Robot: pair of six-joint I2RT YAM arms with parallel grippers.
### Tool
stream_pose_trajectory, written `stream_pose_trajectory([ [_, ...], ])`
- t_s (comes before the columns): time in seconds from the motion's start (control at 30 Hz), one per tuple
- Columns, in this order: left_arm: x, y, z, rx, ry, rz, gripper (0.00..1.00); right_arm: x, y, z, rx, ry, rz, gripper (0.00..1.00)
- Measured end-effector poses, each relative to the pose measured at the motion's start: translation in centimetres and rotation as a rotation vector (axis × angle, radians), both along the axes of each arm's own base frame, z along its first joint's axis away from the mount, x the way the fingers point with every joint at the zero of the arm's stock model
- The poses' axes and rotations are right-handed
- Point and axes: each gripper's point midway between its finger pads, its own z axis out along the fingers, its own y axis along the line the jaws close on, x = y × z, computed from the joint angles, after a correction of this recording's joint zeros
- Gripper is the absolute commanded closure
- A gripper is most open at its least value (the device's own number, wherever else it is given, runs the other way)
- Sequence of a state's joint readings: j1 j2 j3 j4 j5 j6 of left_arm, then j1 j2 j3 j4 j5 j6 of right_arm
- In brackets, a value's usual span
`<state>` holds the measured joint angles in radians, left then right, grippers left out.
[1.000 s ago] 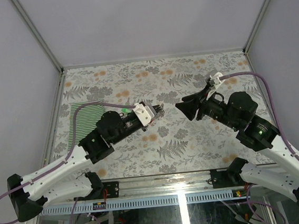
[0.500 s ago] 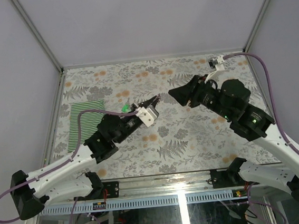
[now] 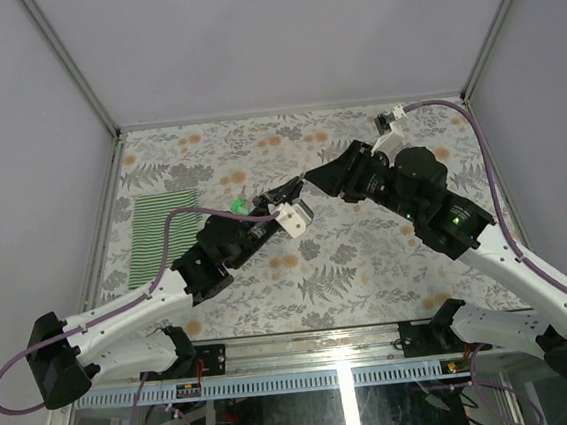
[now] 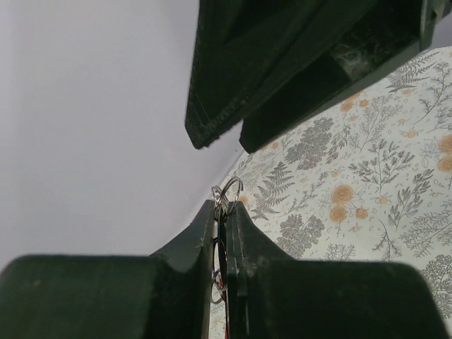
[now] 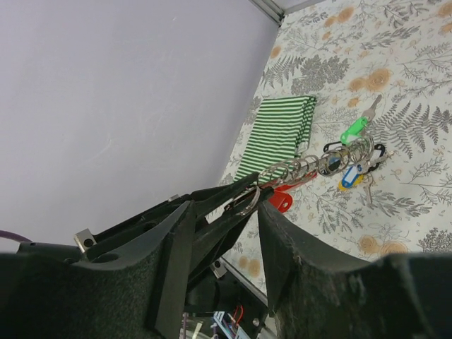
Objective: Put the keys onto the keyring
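My left gripper (image 3: 294, 187) is shut on a silvery keyring (image 4: 227, 192), whose loops stick out past the fingertips of the left gripper (image 4: 224, 206). My right gripper (image 3: 312, 177) is open; in the right wrist view the right gripper (image 5: 226, 212) straddles the left fingertips and the keyring (image 5: 247, 200). A string of linked rings (image 5: 311, 166) runs from it; the keys (image 5: 357, 166), with a green tag (image 5: 353, 130), a blue tag (image 5: 348, 181) and black tags, lie apart on the table. The green tag (image 3: 238, 205) also shows beside the left wrist in the top view.
A green-and-white striped cloth (image 3: 163, 234) lies at the left edge of the floral table (image 3: 369, 265), also in the right wrist view (image 5: 279, 134). A red tag (image 5: 286, 198) hangs near the rings. Grey walls enclose the table.
My right gripper has swung left and my left gripper has moved slightly forward. The two now meet at the keyring, where they were well apart before.
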<state>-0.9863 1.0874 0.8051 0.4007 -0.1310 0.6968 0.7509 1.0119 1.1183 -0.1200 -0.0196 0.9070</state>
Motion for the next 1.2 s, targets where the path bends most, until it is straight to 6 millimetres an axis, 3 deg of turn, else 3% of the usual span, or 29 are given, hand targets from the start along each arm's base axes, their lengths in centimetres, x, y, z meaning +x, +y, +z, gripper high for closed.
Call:
stream_pose_trajectory([
  [0.33, 0.2, 0.1, 0.2, 0.000, -0.013, 0.009, 1.00, 0.2, 0.3, -1.7, 0.013, 0.054, -0.006, 0.55],
  [1.2, 0.1, 0.0, 0.2, 0.000, -0.013, 0.004, 1.00, 1.0, 1.3, -2.3, 0.052, 0.079, -0.009, 0.68],
])
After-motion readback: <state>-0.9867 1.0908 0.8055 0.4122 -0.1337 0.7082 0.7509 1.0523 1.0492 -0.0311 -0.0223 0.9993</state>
